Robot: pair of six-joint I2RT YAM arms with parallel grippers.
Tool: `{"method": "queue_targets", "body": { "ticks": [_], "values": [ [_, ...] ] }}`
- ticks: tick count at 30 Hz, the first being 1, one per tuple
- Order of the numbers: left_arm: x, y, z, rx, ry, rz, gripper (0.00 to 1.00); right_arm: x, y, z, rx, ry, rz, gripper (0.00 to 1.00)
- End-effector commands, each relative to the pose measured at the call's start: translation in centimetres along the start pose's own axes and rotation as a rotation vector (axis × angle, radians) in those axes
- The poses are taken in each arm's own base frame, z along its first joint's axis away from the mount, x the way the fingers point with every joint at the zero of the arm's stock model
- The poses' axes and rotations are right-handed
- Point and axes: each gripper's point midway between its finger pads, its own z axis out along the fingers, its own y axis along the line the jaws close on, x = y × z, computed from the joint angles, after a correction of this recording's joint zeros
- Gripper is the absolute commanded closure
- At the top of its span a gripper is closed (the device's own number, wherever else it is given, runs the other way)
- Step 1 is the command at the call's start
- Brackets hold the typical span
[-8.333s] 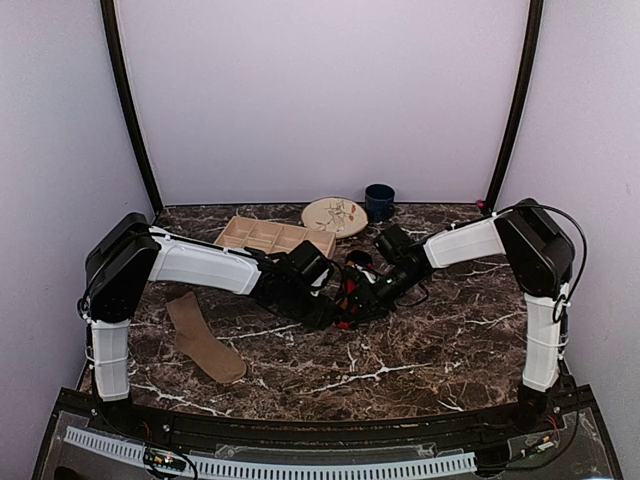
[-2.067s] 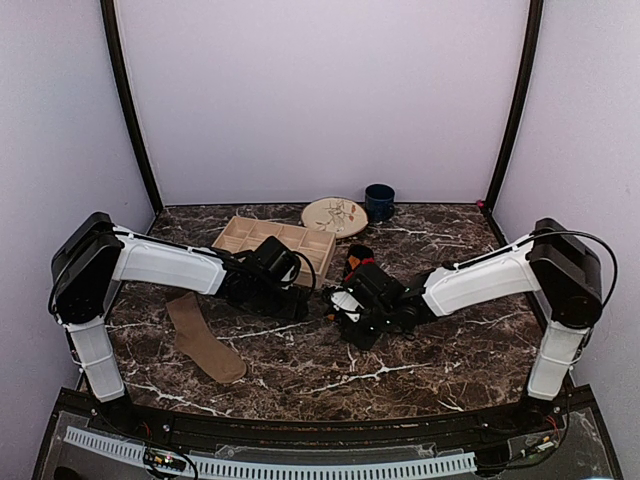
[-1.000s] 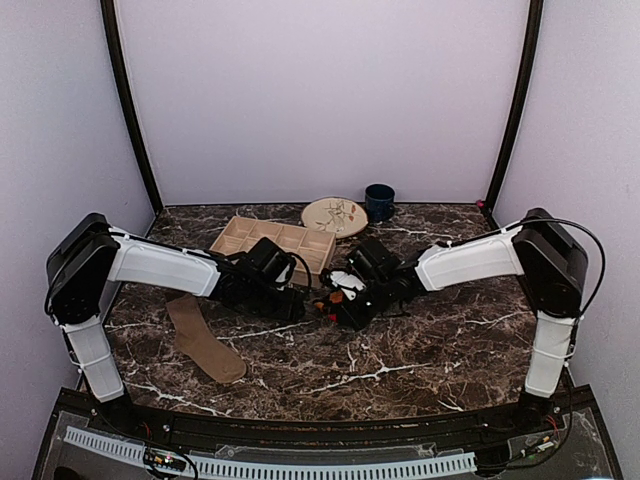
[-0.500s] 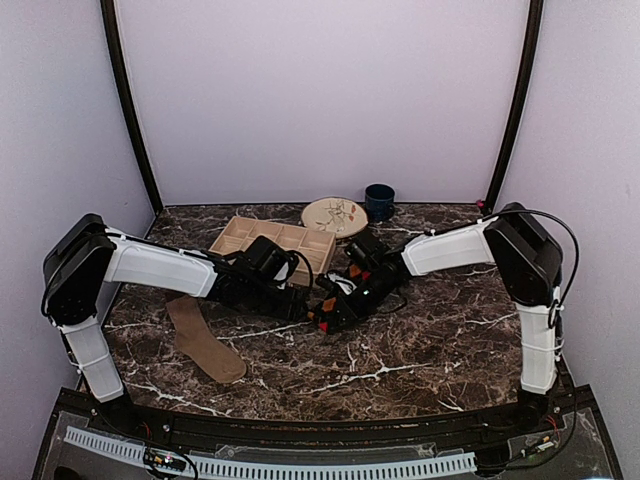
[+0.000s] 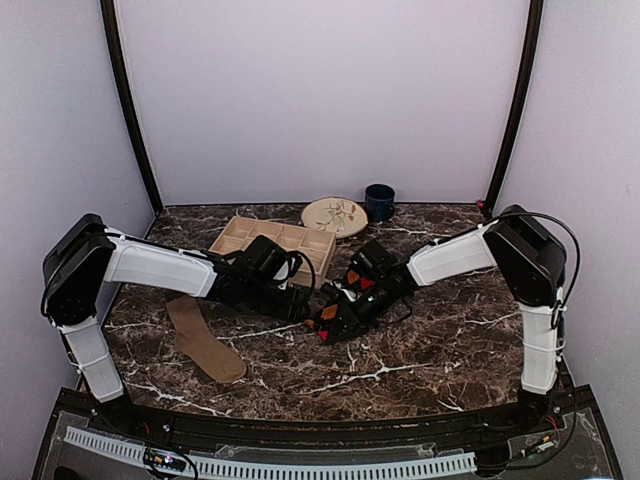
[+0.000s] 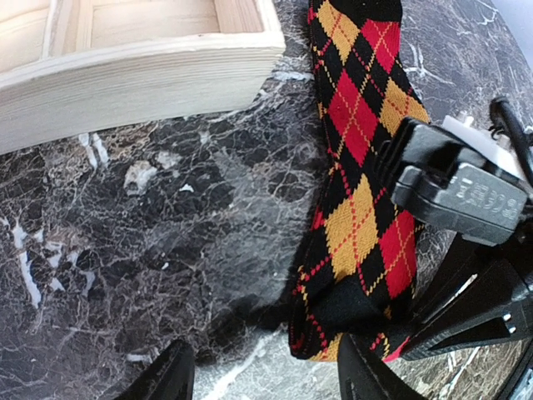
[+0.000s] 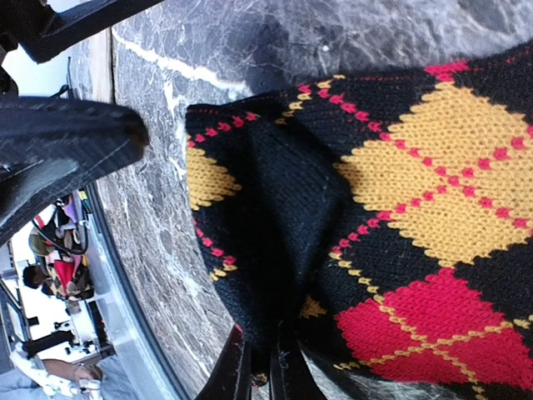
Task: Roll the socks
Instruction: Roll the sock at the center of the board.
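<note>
Robot lab booth, plain lilac walls (image 5: 320,100), marbled tabletop (image 5: 450,340)

White shells (image 5: 160,265), black joints (image 5: 75,268) and looping black cables (image 5: 576,250); left end effector (image 6: 265,379) black.

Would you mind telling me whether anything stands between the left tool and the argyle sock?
Nothing visible does. The open left tool hovers just short of the end of the argyle sock, with only bare table between them. The right tool, shut on the sock, sits on its far side.
</note>
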Motion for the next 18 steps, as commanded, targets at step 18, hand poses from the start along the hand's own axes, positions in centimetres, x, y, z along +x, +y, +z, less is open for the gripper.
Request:
{"method": "queue_targets", "body": {
  "ticks": [18],
  "values": [
    [0.7,-2.6,-2.2,0.181,-0.025,0.121,0.38,0.5,-0.6,-0.8,-0.13,-0.041,0.229,0.94]
  ]
}}
